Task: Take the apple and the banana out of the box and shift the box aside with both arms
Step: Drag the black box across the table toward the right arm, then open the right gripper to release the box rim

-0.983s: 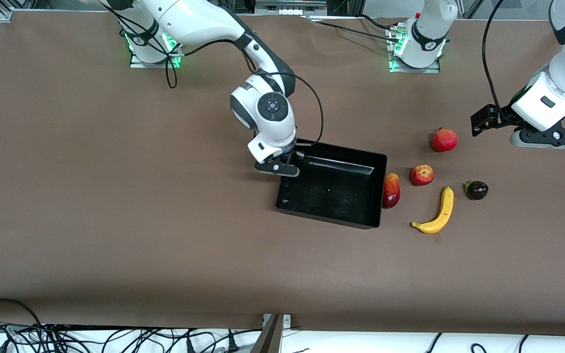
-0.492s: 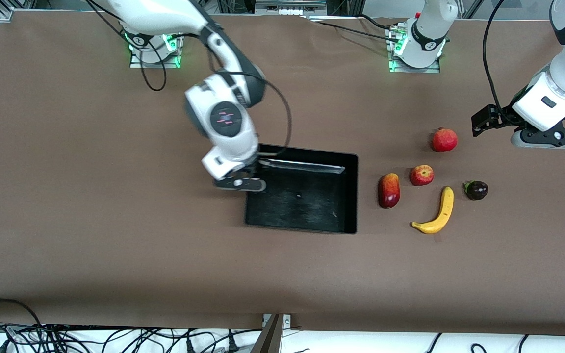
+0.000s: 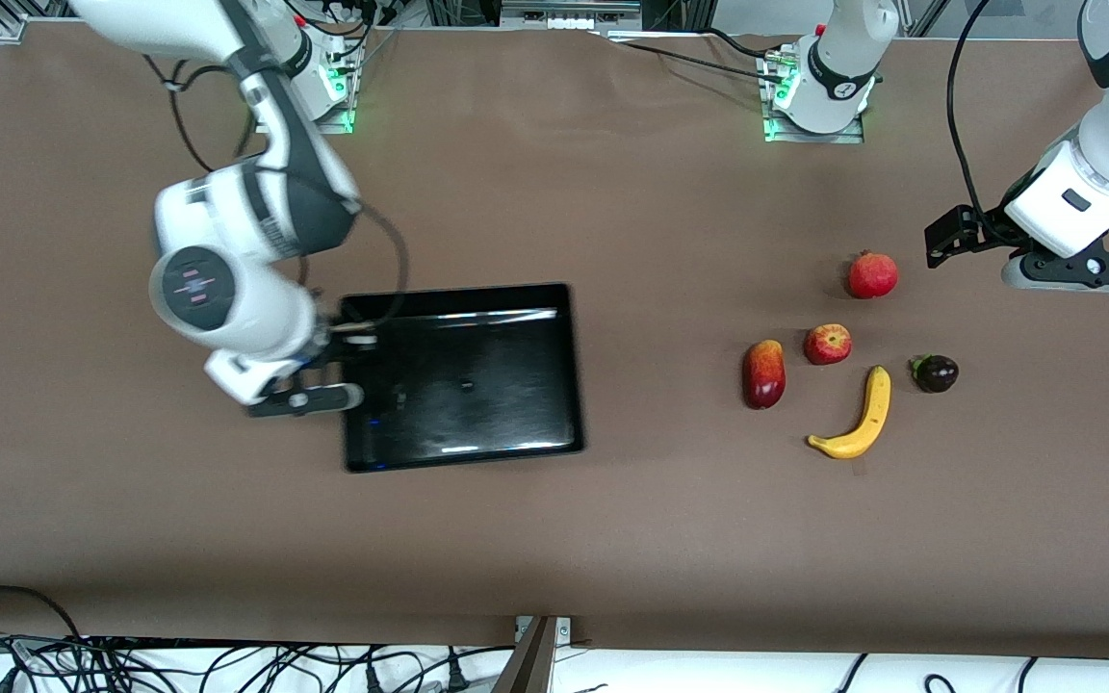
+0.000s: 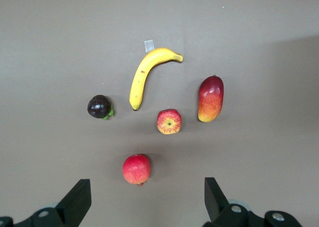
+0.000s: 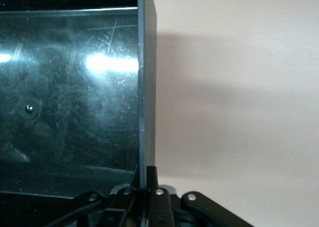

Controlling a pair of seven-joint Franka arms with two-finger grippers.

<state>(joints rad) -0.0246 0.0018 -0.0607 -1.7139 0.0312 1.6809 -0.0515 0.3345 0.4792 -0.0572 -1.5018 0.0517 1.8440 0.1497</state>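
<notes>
The black box [image 3: 463, 289] is a shallow glossy tray held up above the table toward the right arm's end. My right gripper [image 3: 343, 373] is shut on the box's end wall [image 5: 146, 87], with its fingers [image 5: 147, 176] pinching the rim. The fruits lie toward the left arm's end: pomegranate [image 3: 872, 275], apple [image 3: 827, 344], mango [image 3: 765, 373], banana [image 3: 858, 419] and dark purple fruit [image 3: 935, 372]. My left gripper [image 3: 1072, 274] waits open and empty above the table beside the pomegranate [image 4: 136, 168]. Its wrist view shows the banana [image 4: 144, 75], mango [image 4: 211, 98], apple [image 4: 169, 121] and purple fruit [image 4: 99, 107].
The brown table [image 3: 612, 539] is bare between the box and the fruits. The arm bases stand at the edge farthest from the front camera. Cables hang along the nearest edge.
My right gripper has lifted the box, carried it away from the mango toward the right arm's end of the table and turned it. The left arm and the fruits have not moved.
</notes>
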